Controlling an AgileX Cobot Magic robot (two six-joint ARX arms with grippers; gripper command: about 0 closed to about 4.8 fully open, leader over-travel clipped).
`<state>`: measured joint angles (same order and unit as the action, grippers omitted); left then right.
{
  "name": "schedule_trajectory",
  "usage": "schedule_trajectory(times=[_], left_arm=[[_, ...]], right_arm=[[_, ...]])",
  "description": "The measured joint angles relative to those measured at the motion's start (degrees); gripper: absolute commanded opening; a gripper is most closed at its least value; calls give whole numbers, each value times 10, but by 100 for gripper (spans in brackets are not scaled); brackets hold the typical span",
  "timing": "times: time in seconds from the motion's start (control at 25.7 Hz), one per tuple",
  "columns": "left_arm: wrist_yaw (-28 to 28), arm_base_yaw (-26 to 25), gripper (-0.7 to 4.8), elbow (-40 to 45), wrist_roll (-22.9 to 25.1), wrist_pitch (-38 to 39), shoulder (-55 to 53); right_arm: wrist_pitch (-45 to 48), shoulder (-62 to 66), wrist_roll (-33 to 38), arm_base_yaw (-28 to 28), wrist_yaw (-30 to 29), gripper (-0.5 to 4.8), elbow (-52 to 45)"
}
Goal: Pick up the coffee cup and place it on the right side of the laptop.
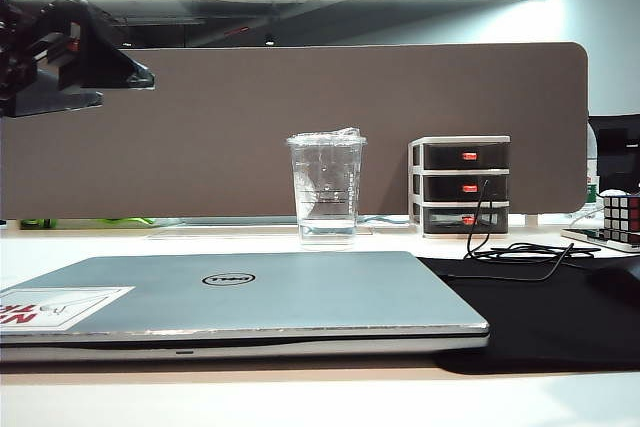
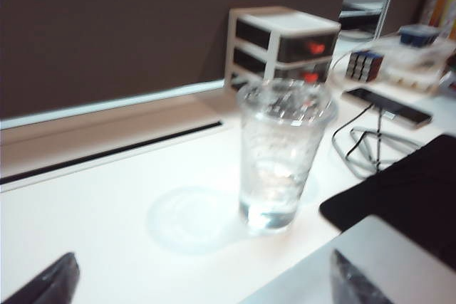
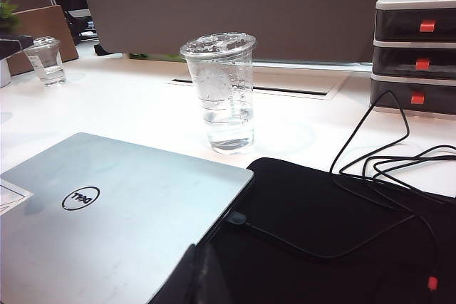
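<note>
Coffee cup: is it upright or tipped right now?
Upright. The coffee cup stands on its base on the white table behind the closed laptop, lid on top; the open left claw is not touching it.

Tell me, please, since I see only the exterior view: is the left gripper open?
Observer: Yes. The left wrist view shows the left gripper open, with the cup standing ahead of the gap, untouched.
Operator: Is anything lying right of the laptop besides the mat?
Observer: A cable runs across the mat from a plug at the edge of the laptop.
Operator: Where is the right gripper?
Observer: Only a dark part of the right gripper shows in its wrist view, near the laptop's corner. It is shut.
</note>
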<state>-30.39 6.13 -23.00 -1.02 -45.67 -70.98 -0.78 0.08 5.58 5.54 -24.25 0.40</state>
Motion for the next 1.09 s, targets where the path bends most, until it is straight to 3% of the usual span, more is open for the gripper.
schedule_trajectory(times=[0.08,0.12,0.31,0.58,0.7,0.78,1.09], left_arm=[[26,17,479,-4,7,-42,-20],[29,21,479,-5,47,-66,-45],[-14,21,479,-15,103,-149,-137],[-81,23,479,-103,103,-150,-240],[-158,23,479,-183,84,-152,-305],[-181,24,479,-212,80,-149,-329],[-195,24,479,-279,76,-145,-394]], right_arm=[[0,0,0,0,0,-1,0],[0,0,0,0,0,-1,0],[0,0,0,0,0,-1,0],[-2,0,0,0,0,-1,0],[-2,0,0,0,0,-1,0],[-2,0,0,0,0,-1,0],[-2,0,0,0,0,-1,0]])
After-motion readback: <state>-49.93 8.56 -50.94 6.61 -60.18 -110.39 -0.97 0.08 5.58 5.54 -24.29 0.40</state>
